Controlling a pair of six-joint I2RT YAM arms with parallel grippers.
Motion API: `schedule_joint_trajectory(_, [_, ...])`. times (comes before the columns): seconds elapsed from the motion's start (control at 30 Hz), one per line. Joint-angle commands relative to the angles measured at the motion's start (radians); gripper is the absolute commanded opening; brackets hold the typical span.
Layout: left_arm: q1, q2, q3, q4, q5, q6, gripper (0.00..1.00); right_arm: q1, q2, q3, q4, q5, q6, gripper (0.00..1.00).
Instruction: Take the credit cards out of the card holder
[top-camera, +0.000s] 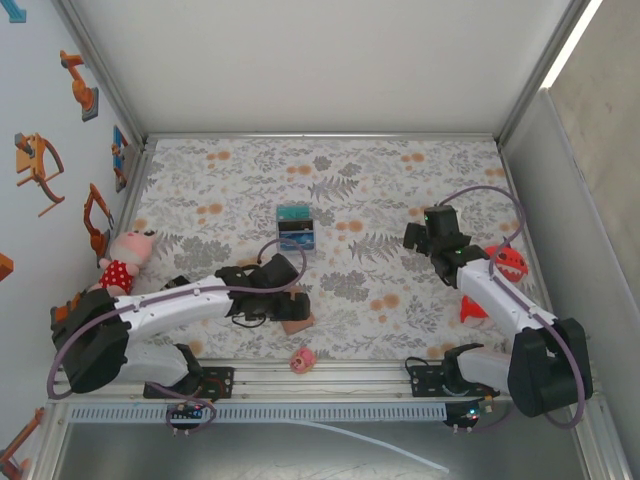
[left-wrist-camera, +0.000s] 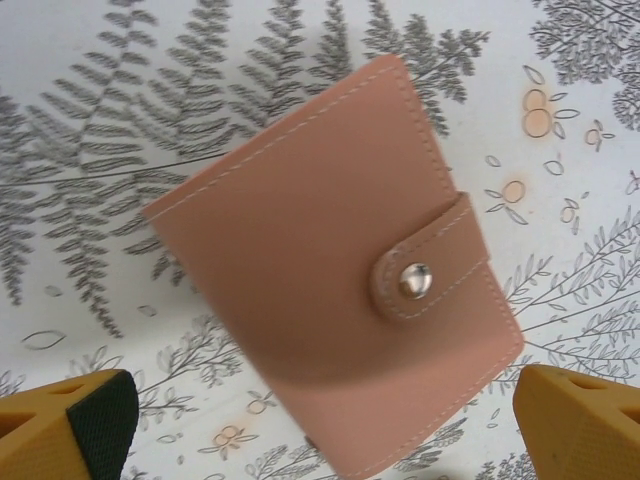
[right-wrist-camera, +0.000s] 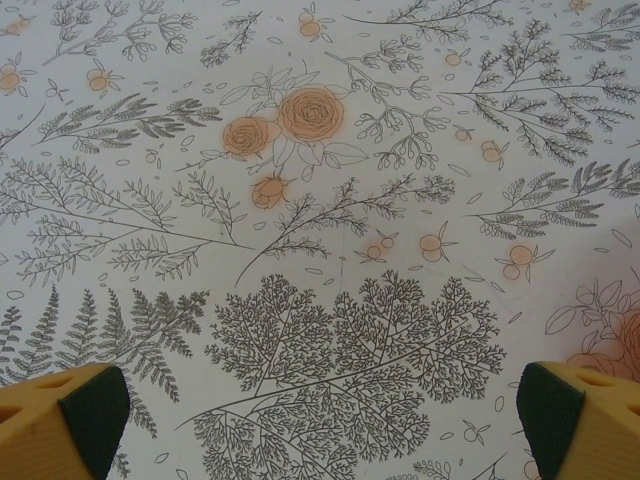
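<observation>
The card holder (left-wrist-camera: 340, 280) is a dusty pink wallet, closed, with its strap fastened by a metal snap (left-wrist-camera: 414, 281). It sits on the floral cloth below my left gripper (left-wrist-camera: 320, 435), whose yellow fingers (left-wrist-camera: 70, 425) stand wide apart on either side of its near end, open. In the top view the card holder (top-camera: 297, 324) peeks out under the left gripper (top-camera: 283, 305) near the front edge. A teal credit card (top-camera: 293, 213) and a dark blue one (top-camera: 296, 236) lie mid-table, outside the holder. My right gripper (top-camera: 420, 238) (right-wrist-camera: 320, 425) hovers open over bare cloth.
A small pink toy (top-camera: 302, 360) lies at the front rail. A plush doll (top-camera: 125, 255) leans at the left wall. Red and orange items (top-camera: 505, 262) sit beside the right arm. Metal walls enclose the table (top-camera: 400, 180).
</observation>
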Motion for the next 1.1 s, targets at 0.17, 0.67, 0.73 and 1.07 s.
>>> schedule_joint_trajectory(0.17, [-0.012,0.096,0.050,0.016,0.003,0.038,0.97,0.009,-0.053,-0.017,0.000,0.011,0.024,1.00])
schedule_joint_trajectory(0.67, [-0.012,0.255,0.192,-0.021,-0.032,0.166,0.97,0.009,-0.071,-0.032,0.019,0.010,0.056,1.00])
schedule_joint_trajectory(0.73, [-0.012,0.249,0.197,-0.061,-0.066,0.144,0.97,0.010,-0.071,-0.031,0.016,0.009,0.057,1.00])
schedule_joint_trajectory(1.07, [-0.078,0.283,0.239,-0.165,-0.107,0.102,0.97,0.010,-0.058,-0.036,0.053,0.001,0.053,1.00])
